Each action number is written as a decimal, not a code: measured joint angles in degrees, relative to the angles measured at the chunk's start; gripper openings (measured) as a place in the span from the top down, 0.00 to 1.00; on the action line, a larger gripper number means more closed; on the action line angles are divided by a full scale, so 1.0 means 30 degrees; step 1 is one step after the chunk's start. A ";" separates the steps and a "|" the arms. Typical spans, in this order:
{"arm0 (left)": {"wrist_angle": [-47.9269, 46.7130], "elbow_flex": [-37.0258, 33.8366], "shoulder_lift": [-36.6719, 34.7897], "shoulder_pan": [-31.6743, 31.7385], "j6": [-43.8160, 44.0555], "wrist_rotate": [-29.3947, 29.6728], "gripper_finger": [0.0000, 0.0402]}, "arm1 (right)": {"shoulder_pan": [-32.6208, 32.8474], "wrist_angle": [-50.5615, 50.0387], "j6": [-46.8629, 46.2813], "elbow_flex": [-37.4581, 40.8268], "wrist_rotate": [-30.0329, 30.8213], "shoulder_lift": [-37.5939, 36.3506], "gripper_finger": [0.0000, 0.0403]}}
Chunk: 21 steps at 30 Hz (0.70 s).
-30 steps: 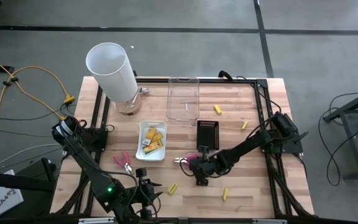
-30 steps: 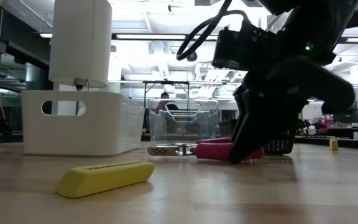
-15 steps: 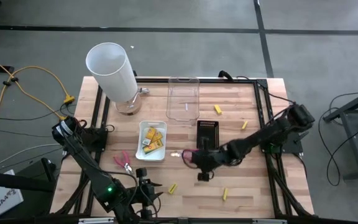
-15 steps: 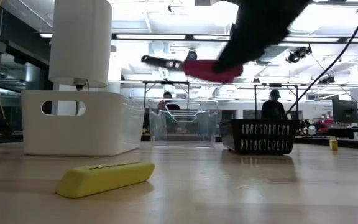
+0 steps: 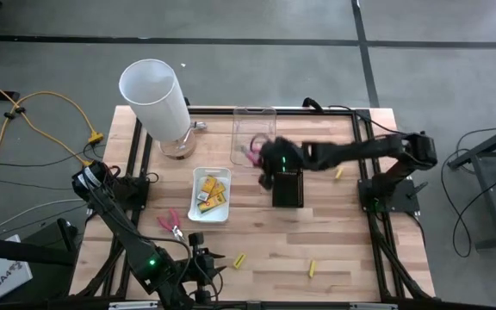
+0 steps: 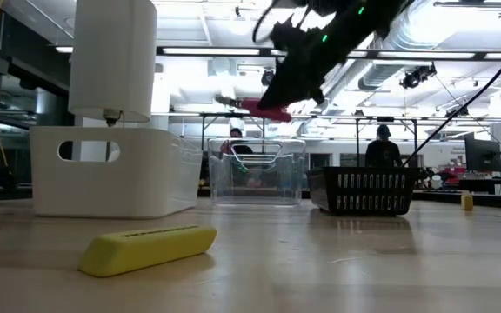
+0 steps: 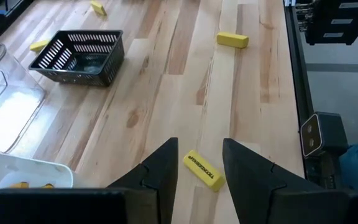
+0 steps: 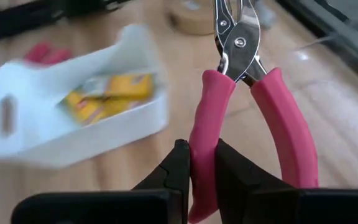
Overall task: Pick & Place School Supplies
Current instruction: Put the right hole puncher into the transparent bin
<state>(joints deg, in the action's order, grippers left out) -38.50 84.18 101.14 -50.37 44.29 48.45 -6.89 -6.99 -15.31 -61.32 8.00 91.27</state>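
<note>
Close to the clear bin — right tool [image 8: 196, 163], pliers [image 8: 244, 112] aloft.

Pink-handled pliers [image 8: 241, 118], white tray [image 8: 73, 124], black slotted basket [image 7: 76, 57]

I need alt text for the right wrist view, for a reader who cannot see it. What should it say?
The right gripper is shut on one handle of the pink-handled pliers, whose metal jaws point away from the camera. Behind them, a white tray holding yellow packs sits on the wooden table.

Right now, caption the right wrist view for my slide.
Right gripper clamps one handle of pink-handled pliers, the white tray behind.
</note>
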 joint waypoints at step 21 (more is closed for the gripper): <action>0.0203 0.0000 0.0000 0.0415 -0.0634 -0.0007 0.70 | -0.4712 0.2271 -0.1128 -0.0410 -0.3923 0.2387 0.90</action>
<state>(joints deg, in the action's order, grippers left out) -37.89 84.18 101.14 -49.12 42.39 48.42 -21.03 -0.17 -18.69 -62.55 -3.77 98.43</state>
